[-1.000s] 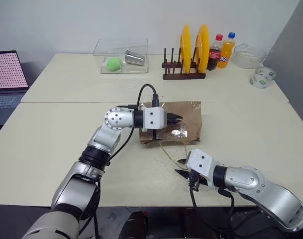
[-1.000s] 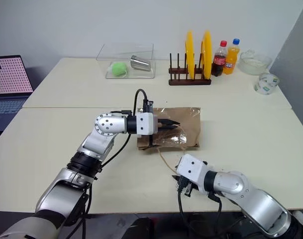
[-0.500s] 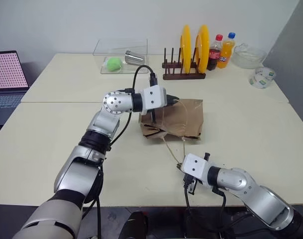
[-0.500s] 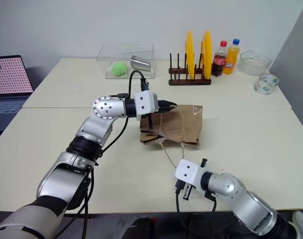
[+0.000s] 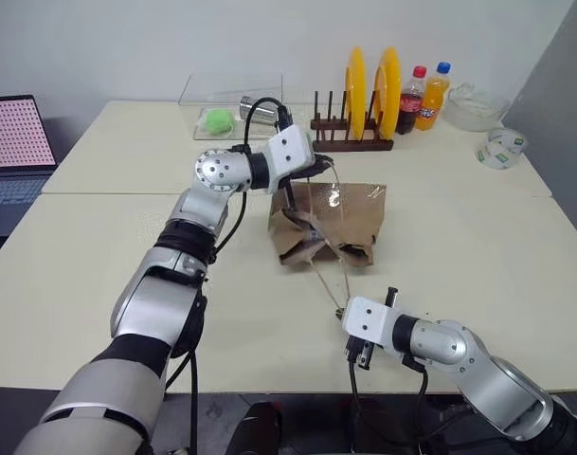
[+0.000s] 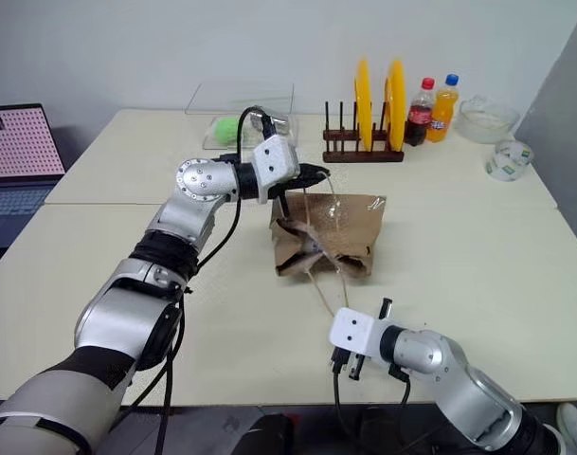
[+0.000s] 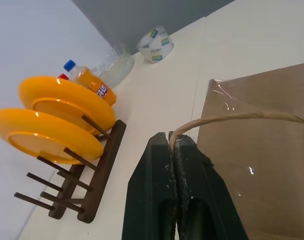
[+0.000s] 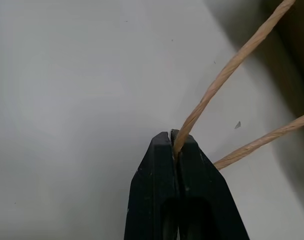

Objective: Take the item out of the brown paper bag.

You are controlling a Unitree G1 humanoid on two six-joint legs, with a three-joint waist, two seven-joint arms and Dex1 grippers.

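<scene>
Bag (image 5: pixel 331 226), brown paper, crumpled, stands near the middle of the table (image 5: pixel 477 237), its near lower edge on the surface and its top raised. Left hand (image 7: pixel 172 142) is clamped tight on one tan loop handle (image 7: pixel 231 118) above the bag's top edge. Right hand (image 8: pixel 173 139), low over the table near the front edge, is pinched closed on the other handle (image 8: pixel 226 70), which runs taut back to the bag. Bottle cannot be made out in the bag.

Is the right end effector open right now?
No: in the right wrist view the right end effector is shut, its two black fingers pinched on a tan loop handle of the brown paper bag.
</scene>
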